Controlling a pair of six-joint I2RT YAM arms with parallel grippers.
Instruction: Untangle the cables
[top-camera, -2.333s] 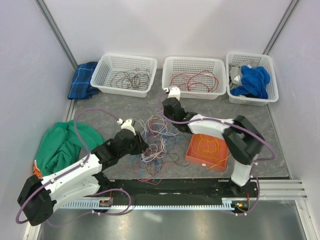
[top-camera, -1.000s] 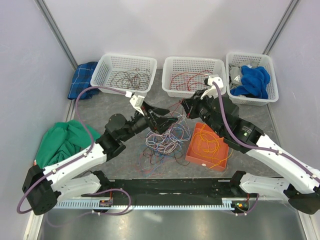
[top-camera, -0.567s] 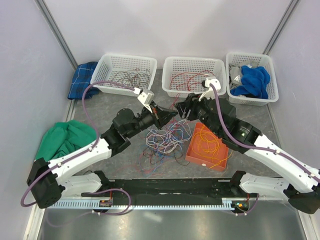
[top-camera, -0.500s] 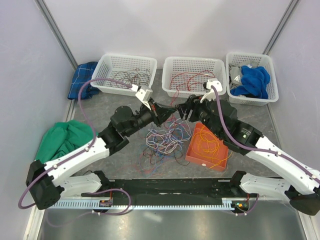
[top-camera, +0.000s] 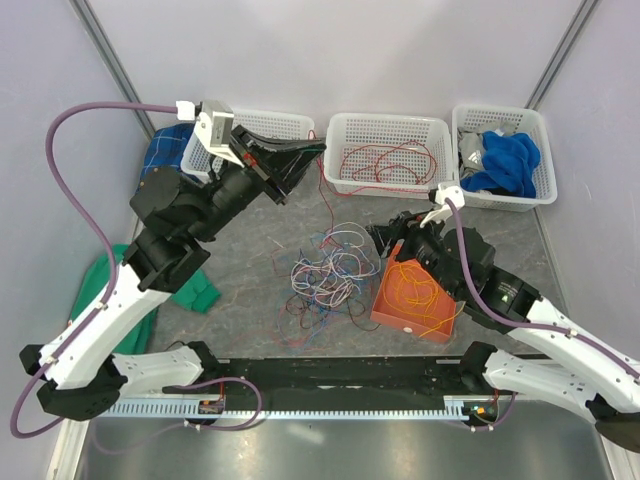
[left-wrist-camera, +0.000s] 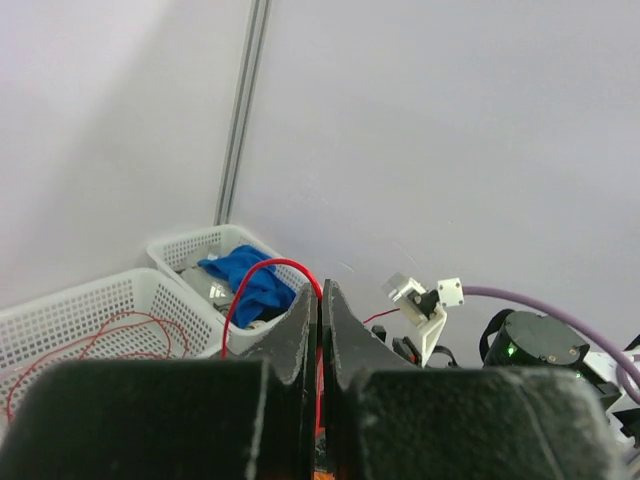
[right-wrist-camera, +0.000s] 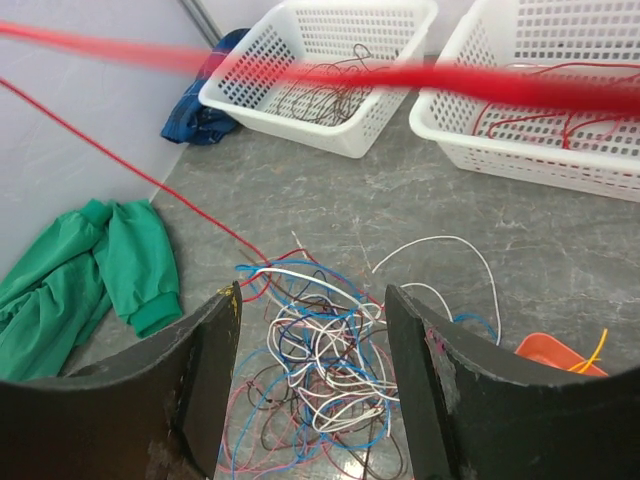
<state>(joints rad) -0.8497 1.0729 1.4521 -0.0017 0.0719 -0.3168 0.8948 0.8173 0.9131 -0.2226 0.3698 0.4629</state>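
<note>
**A:** Left of the orange plastic tray (top-camera: 385, 305), on the grey tabletop (top-camera: 250, 250), lies the tangle of thin multicoloured wires (top-camera: 325, 272). Which step?

**B:** Pulling one strand out. The left gripper (left-wrist-camera: 320, 310) is pinched tight on a thin red wire (right-wrist-camera: 450, 80) and held high, well up and to the left of the tray. The wire runs taut from it down into the tangle.

**A:** And the other side?

**B:** The right gripper (right-wrist-camera: 312, 295) has its fingers spread with nothing between them. It hovers by the tray's back-left corner, over the pile's tray-side edge.

**A:** Is the red one free yet?

**B:** Can't tell, because its lower end vanishes into the pile. It's probably snagged, given how taut it is.

**A:** Next move?

**B:** My read is that the right gripper should come down and pin the pile near where the red wire enters. The left can then draw it further away from the tray. After that it likely goes in the white mesh basket (top-camera: 390, 187) behind the tray, which holds red wires. The pull should be slow, or the whole pile may drag along.
</note>
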